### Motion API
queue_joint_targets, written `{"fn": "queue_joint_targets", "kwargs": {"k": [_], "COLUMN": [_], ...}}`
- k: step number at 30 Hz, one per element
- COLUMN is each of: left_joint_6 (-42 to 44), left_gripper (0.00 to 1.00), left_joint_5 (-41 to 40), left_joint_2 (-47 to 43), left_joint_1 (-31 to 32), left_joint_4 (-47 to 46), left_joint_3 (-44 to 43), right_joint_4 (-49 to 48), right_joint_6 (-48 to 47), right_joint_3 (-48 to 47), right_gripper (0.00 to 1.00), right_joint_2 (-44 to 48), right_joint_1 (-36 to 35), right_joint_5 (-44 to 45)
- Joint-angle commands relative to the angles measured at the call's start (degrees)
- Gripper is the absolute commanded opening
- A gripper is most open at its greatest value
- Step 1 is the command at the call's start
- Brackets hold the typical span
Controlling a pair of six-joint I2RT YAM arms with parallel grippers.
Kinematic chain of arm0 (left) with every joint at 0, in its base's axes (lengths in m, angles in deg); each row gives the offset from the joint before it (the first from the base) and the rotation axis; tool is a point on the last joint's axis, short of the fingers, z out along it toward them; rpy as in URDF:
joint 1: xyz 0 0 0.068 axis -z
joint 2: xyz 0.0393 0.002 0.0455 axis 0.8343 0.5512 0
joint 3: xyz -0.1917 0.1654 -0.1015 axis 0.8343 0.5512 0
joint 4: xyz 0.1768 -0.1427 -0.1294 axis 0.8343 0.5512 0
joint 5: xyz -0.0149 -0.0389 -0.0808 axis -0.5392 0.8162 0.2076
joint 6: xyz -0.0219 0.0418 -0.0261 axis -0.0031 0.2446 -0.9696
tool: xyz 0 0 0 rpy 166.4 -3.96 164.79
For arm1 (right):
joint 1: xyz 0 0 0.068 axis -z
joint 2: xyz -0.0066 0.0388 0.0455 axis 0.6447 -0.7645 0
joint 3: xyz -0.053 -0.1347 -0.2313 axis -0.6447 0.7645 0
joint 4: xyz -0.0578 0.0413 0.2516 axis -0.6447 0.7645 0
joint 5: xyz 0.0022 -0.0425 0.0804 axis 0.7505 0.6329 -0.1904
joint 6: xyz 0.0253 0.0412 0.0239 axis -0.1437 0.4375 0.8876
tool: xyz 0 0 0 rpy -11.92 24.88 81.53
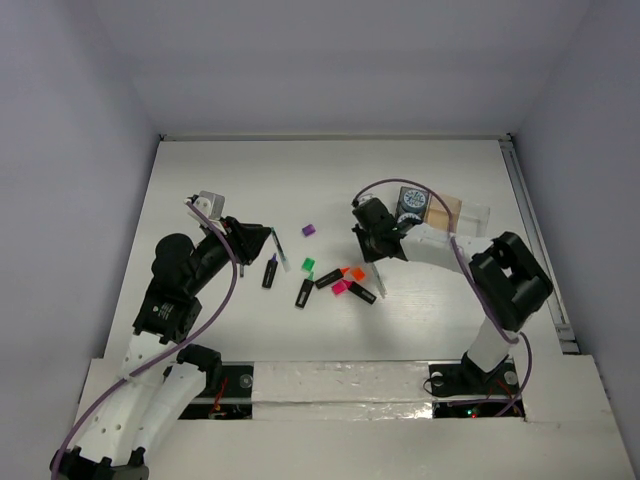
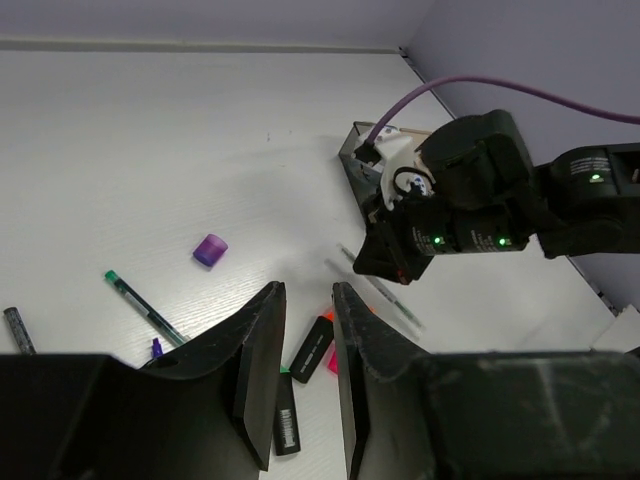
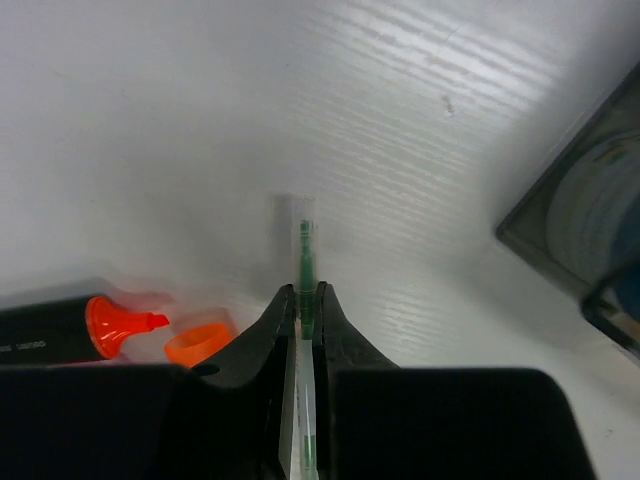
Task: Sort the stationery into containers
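Blue-wht rounds — grey holder

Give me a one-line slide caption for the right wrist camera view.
Right end effector pinching a slim green-ink pen over the table, uncapped orange highlighter and loose orange cap lower left.

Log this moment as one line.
right gripper: shut on green pen | left gripper: open, empty | orange highlighter: uncapped, on table

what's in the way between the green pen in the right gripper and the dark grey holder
Nothing visible. The right gripper pinches the green pen, and only bare table lies between it and the dark grey holder; the uncapped orange highlighter lies on the opposite side.
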Motion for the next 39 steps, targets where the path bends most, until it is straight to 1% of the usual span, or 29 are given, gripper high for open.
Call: {"fn": "queue_joint_targets", "kwargs": {"k": [1, 2, 4, 6, 7, 10, 11, 13, 14, 16, 20, 22, 25, 28, 32, 39], "left_joint_6": [0.13, 0.13, 0.05, 0.13, 0.13, 0.13, 0.13, 0.13, 0.13, 0.13, 0.22, 0.22, 0.14, 0.31, 0.22, 0.31], "left_gripper": [0.23, 0.23, 0.23, 0.23, 0.23, 0.23, 0.23, 0.23, 0.23, 0.23, 0.24, 0.24, 0.24, 0.24, 0.24, 0.24], "left_joint_5": [0.97, 0.97, 1.06, 0.89, 0.89, 0.80, 0.62, 0.62, 0.71, 0.54, 0.36, 0.36, 0.36, 0.27, 0.18, 0.18], "left_joint_2": [-0.38, -0.38, -0.46, -0.55, -0.81, -1.34, -1.43, -1.52, -1.52, -1.52, -1.61, -1.70, -1.78, -1.96, -2.05, -1.87], "left_joint_1": [-0.40, -0.40, -0.40, -0.40, -0.40, -0.40, -0.40, -0.40, -0.40, -0.40, -0.40, -0.40, 0.13, 0.13, 0.13, 0.13], "left_joint_4": [-2.56, -2.56, -2.56, -2.56, -2.56, -2.47, -2.38, -2.38, -2.38, -2.38, -2.12, -2.12, -2.12, -1.94, -2.03, -1.94], "left_joint_3": [-2.52, -2.60, -2.60, -2.52, -2.52, -2.52, -2.43, -2.43, -2.43, -2.60, -2.61, -2.61, -2.61, -2.60, -2.61, -2.61], "right_joint_4": [-2.22, -2.31, -2.05, -2.74, -3.27, -3.98, -4.15, -4.07, -3.98, -4.59, -4.42, -5.03, -6.35, -5.91, -6.96, -7.49], "right_joint_6": [-1.87, -2.05, -2.40, -1.96, -1.09, 0.75, 1.37, 3.21, 4.10, 5.07, 4.90, 5.33, 6.21, 5.69, 5.42, 5.86], "right_joint_3": [-2.05, -2.75, -3.71, -4.77, -4.86, -4.95, -4.95, -4.77, -4.77, -4.68, -5.91, -6.18, -6.79, -7.85, -6.62, -6.27], "right_gripper": [0.00, 0.00, 0.00, 0.00, 0.00, 0.00, 0.00, 0.00, 0.00, 0.00, 0.00, 0.00, 0.00, 0.00, 0.00, 0.00], "right_joint_2": [7.40, 9.93, 12.15, 14.34, 16.36, 18.65, 19.10, 19.45, 19.54, 19.36, 16.21, 14.27, 12.25, 9.71, 7.94, 5.57], "right_joint_1": [-0.57, -0.57, -0.57, 0.92, 3.10, 7.68, 11.18, 14.80, 18.38, 21.13, 25.88, 28.68, 30.63, 30.64, 30.64, 30.64], "right_joint_5": [3.19, 5.46, 8.02, 10.21, 10.66, 12.24, 12.60, 13.22, 13.04, 11.55, 12.16, 11.03, 9.26, 9.87, 10.32, 6.37]}}
